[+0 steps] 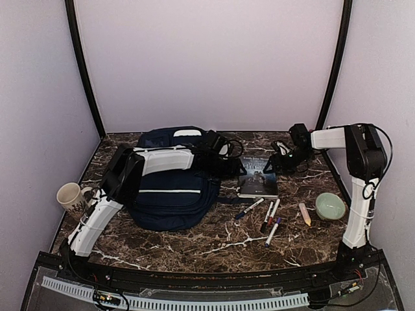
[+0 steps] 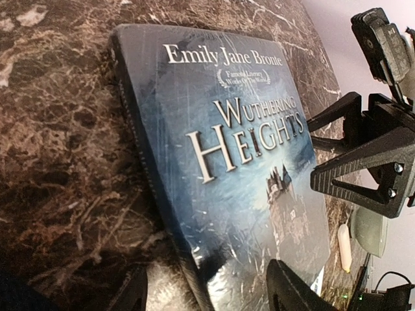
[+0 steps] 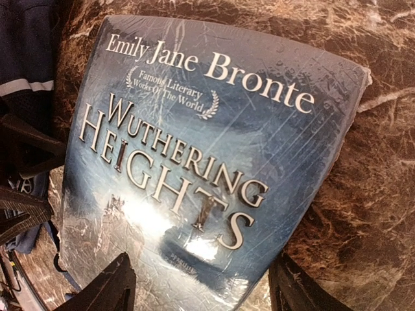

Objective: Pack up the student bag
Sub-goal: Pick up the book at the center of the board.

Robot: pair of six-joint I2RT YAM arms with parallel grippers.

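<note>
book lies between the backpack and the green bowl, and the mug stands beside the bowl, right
The mug is wrong: the top view shows it left of the backpack, far from the bowl. The book does lie between backpack and bowl.

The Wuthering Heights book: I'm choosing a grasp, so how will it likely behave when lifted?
The book is wrapped in glossy, wrinkled film showing glare, so it is probably slippery. It looks thin, likely a paperback, so it may sag if held by one edge. Flat on the marble table, it should slide rather than tip when pushed.
</note>
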